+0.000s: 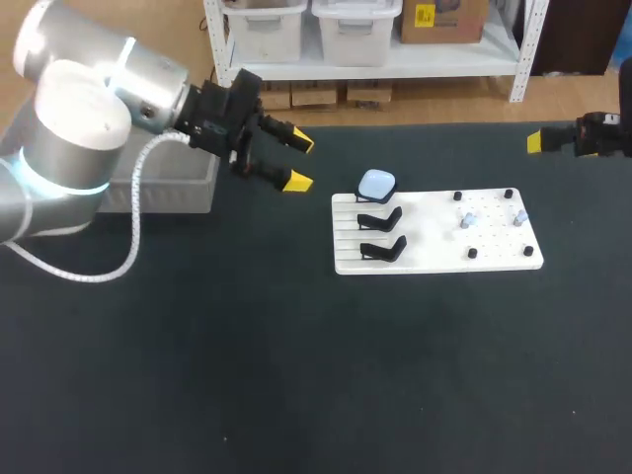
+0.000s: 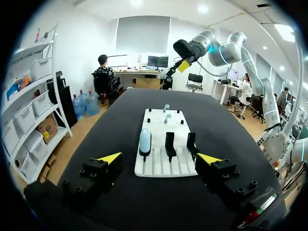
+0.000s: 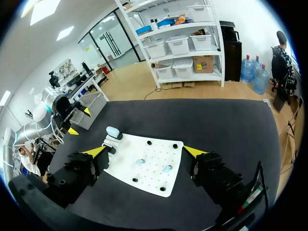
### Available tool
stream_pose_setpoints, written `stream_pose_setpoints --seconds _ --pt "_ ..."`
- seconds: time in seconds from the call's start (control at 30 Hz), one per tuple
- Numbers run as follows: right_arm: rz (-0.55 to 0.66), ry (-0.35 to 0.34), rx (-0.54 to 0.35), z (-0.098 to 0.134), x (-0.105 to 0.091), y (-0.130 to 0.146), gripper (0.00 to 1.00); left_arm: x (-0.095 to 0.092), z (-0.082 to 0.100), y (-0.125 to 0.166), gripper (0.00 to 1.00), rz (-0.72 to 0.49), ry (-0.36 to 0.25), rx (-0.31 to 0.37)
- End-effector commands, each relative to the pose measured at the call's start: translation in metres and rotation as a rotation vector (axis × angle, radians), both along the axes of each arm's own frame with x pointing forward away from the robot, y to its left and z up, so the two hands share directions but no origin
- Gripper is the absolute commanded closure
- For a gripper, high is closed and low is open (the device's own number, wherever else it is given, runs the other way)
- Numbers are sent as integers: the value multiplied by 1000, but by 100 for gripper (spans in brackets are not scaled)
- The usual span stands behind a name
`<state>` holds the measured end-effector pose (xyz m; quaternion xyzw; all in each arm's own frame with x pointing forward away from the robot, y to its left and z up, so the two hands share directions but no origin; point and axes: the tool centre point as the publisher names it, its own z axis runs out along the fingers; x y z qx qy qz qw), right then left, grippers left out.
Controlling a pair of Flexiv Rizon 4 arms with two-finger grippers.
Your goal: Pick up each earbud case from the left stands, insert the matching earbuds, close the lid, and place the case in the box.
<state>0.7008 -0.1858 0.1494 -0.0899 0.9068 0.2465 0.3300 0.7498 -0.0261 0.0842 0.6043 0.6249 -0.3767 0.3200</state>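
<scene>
Pale-blue earbud case [image 1: 377,184] upright on farthest stand, left end of white board [image 1: 434,232]. Just right of left gripper [image 1: 299,162], open, empty, clearly nearer. Right gripper [image 3: 145,151] also open, well apart.

Black table [image 1: 296,375], perhaps felt-covered, evenly lit

head: white board [image 1: 434,252], shared by all views, is seen from high above | left wrist: board [image 2: 161,166] is faced from its stand end | right wrist: board [image 3: 149,168] is faced from a long side

Silver arm [image 1: 89,109], white cable [image 1: 132,222], black yellow-tipped jaws
</scene>
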Motion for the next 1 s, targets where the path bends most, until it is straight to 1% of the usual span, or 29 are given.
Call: stream_pose_setpoints --seconds 0.03,0.23,0.3,0.4,0.53,0.57,0.63,0.7,0.77,0.87,1.0 --pt "0 0 -1 0 0 0 0 -5 -10 -7 0 12 -15 -15" --pt "0 0 -1 0 0 0 0 -4 -19 -12 0 1 -17 -22" --pt "0 0 -1 0 0 0 0 -2 -20 -14 0 -9 -16 -37" --pt "0 0 -1 0 0 0 0 2 -23 -18 2 -22 -17 -53" --pt "0 0 -1 0 0 0 0 3 -28 -26 5 -39 -13 -69" --pt "0 0 -1 0 0 0 0 3 -30 -27 6 -44 -8 -74" --pt "0 0 -1 0 0 0 0 4 -34 -30 15 -48 -3 -74" --pt "0 0 -1 0 0 0 0 5 -38 -32 15 -51 7 -74" --pt "0 0 -1 0 0 0 0 7 -41 -34 20 -55 13 -73" --pt "0 0 -1 0 0 0 0 9 -44 -35 24 -52 22 -69" --pt "0 0 -1 0 0 0 0 12 -48 -35 23 -45 31 -62"
